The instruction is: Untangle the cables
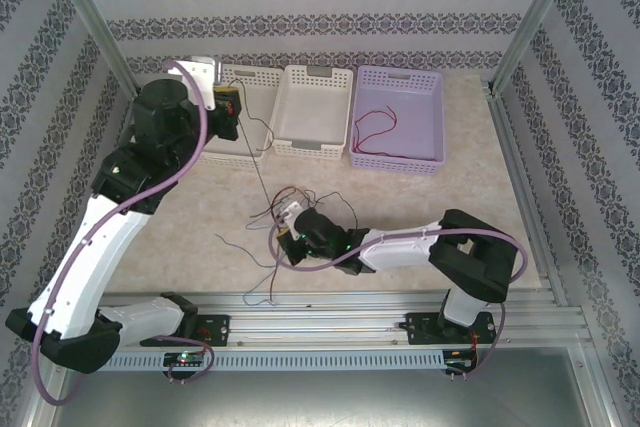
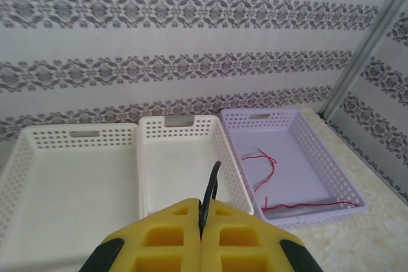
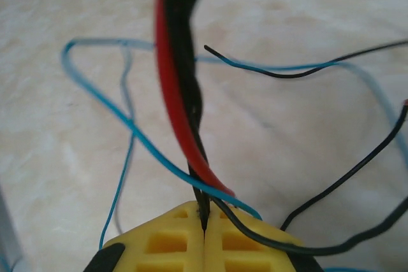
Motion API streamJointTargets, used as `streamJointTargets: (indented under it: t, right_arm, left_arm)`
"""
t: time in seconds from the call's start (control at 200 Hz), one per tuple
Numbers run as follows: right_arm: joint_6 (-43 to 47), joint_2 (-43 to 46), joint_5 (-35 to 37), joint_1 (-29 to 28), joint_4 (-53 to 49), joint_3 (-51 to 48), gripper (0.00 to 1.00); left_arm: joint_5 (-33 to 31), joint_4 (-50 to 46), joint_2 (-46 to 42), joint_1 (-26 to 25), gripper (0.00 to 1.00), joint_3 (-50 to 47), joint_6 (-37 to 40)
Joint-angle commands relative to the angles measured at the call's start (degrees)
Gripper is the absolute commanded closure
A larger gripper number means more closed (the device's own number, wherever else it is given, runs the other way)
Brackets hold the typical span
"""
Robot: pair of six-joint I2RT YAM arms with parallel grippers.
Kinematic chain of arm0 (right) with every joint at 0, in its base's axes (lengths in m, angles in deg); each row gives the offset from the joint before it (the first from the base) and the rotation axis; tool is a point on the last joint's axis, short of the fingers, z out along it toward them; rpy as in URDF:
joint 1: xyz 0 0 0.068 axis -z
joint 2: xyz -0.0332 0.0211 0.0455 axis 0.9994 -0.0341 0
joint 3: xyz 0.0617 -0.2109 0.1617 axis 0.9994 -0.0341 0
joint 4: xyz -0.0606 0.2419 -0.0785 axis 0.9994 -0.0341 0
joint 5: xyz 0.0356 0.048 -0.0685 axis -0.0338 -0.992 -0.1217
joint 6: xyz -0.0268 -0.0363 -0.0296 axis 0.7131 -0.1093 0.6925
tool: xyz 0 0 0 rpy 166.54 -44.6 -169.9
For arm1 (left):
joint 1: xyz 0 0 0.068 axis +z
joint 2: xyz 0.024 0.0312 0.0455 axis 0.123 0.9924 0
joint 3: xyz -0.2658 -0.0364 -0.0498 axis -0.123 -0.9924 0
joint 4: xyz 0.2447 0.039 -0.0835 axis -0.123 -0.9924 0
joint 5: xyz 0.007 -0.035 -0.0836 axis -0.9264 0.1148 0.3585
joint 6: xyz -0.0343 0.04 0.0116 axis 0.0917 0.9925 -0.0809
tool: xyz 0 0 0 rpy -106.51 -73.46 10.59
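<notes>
Right hand (image 3: 204,221) clamped, cables (image 3: 182,119) pinched within

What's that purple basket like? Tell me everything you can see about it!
The purple basket is a shallow, rectangular tray that looks like pale lilac plastic. Its walls are full of little holes, and the far end has a slot handle. It sits flat on the table, at the right end of a row, close beside a white basket. Thin red wire lies loosely curled on its floor.
</notes>
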Motion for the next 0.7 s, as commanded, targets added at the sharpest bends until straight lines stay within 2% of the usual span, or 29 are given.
streamJointTargets:
  t: [0.0, 0.405, 0.659, 0.699]
  right_arm:
    - [-1.7, 2.7, 2.9, 3.7, -6.1, -2.7, 1.0]
    - [-6.2, 5.4, 1.1, 17.2, -14.5, -4.0, 1.0]
    - [-7.7, 6.8, -3.9, 24.6, -15.0, -6.0, 1.0]
    - [-7.5, 7.4, -5.2, 25.4, -14.3, -6.8, 0.96]
  left_arm:
    - [-3.9, 0.2, -3.3, 1.6, 1.0, 4.7, 2.1]
    - [-8.3, -2.5, -6.6, 1.6, 1.0, 14.8, 2.8]
    - [-9.2, -2.9, -9.3, 1.7, 1.0, 15.3, 0.0]
    - [-8.3, -3.5, -9.4, 1.7, 1.0, 14.9, -0.9]
